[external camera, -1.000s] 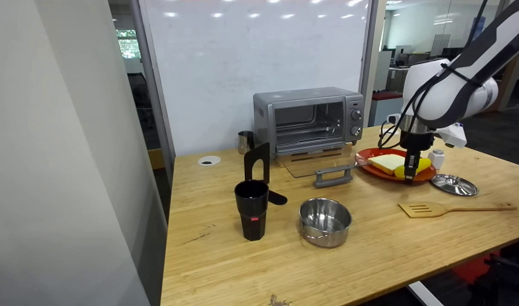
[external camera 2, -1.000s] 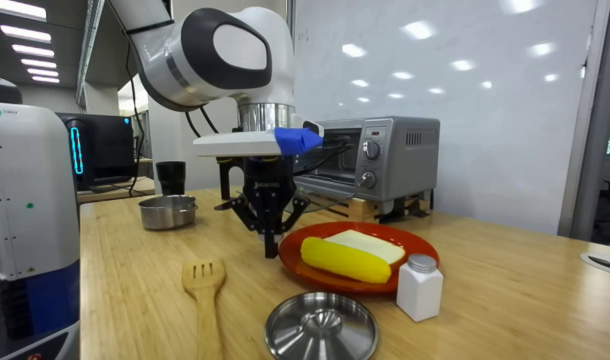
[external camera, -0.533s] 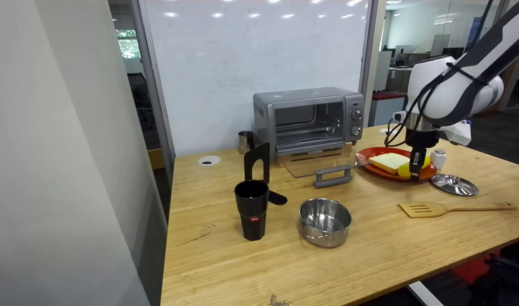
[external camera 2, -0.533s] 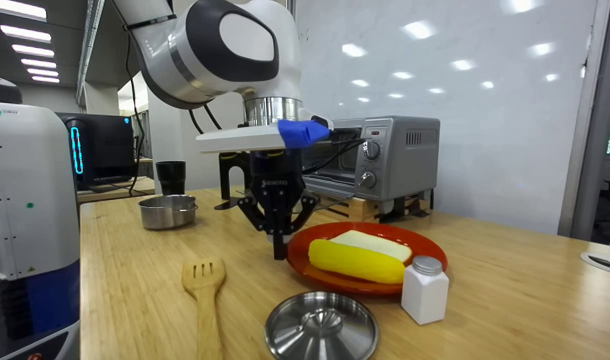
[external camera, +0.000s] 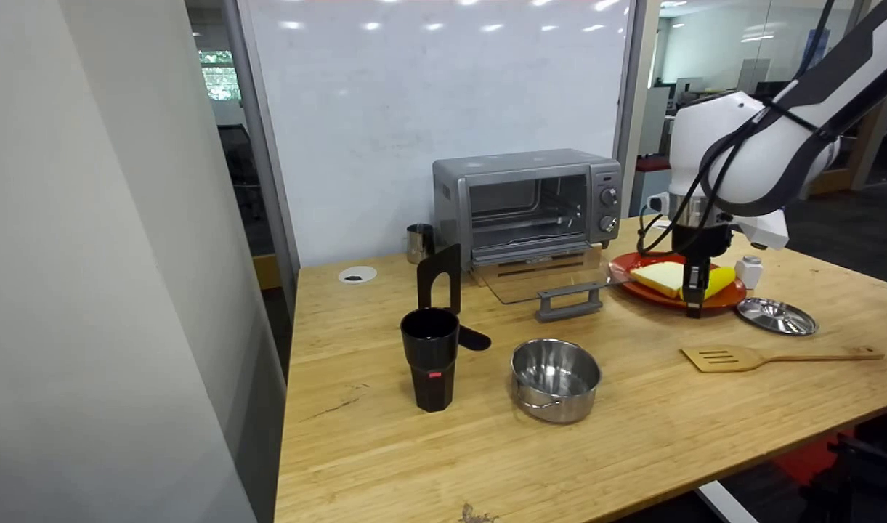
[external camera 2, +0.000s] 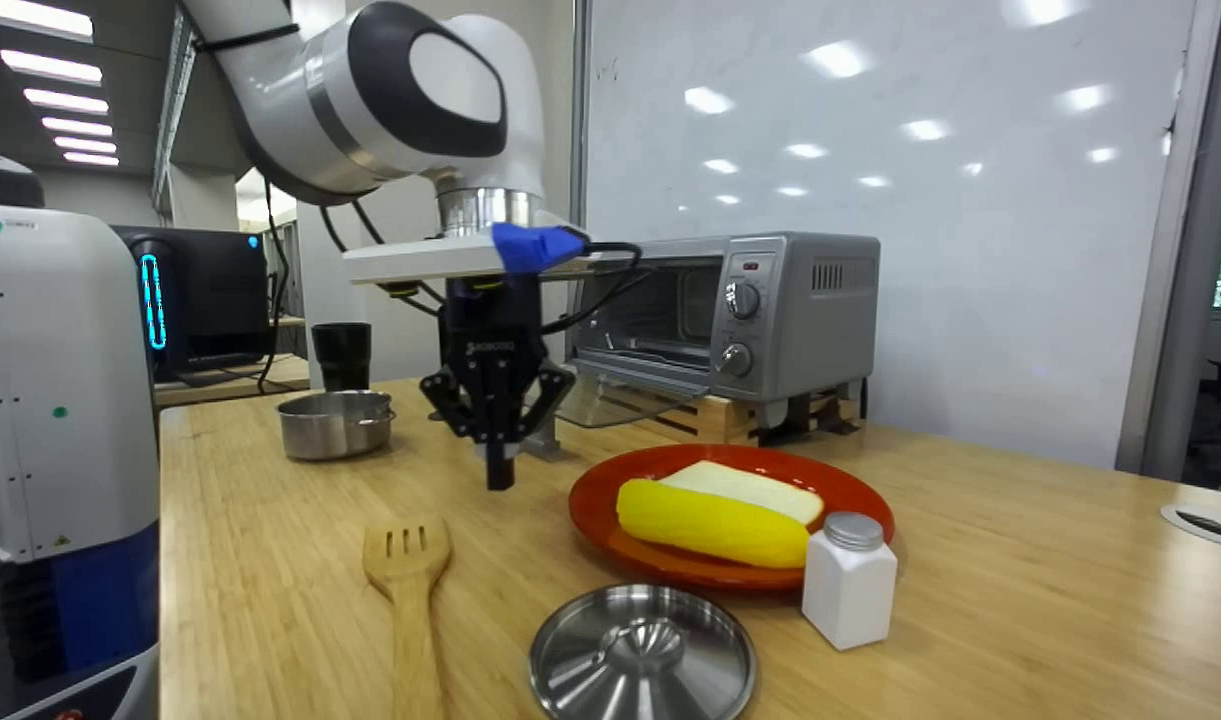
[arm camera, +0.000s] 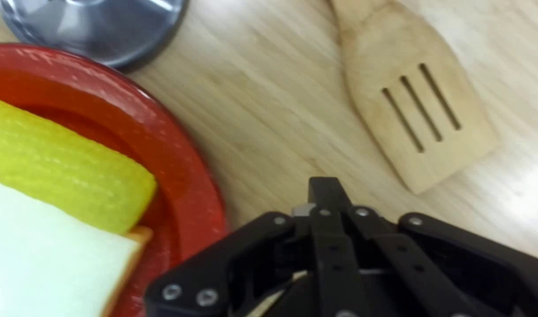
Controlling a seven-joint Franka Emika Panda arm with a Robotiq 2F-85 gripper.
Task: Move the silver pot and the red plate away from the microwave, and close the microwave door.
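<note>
The plate point(external camera 2: 592, 507) lies near the microwave point(external camera 2: 790, 320), the pot point(external camera: 558, 407) farther out, and the hand point(external camera 2: 500, 475), narrow and empty, might best raise the lowered door point(external camera 2: 625, 400) by its likely stiff handle point(external camera: 570, 311), since the glass point(external camera: 519, 288) seems fragile.

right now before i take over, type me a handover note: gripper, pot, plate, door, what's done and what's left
The gripper is shut, holding nothing, over the table between the red plate and the wooden spatula.
The silver pot stands near the black cup, apart from the microwave.
The red plate, with bread and yellow corn on it, lies near the corner of the open microwave door.
Done, it seems: pot and plate off the door; I'd check the plate's clearance.
Left: close the door.
</note>
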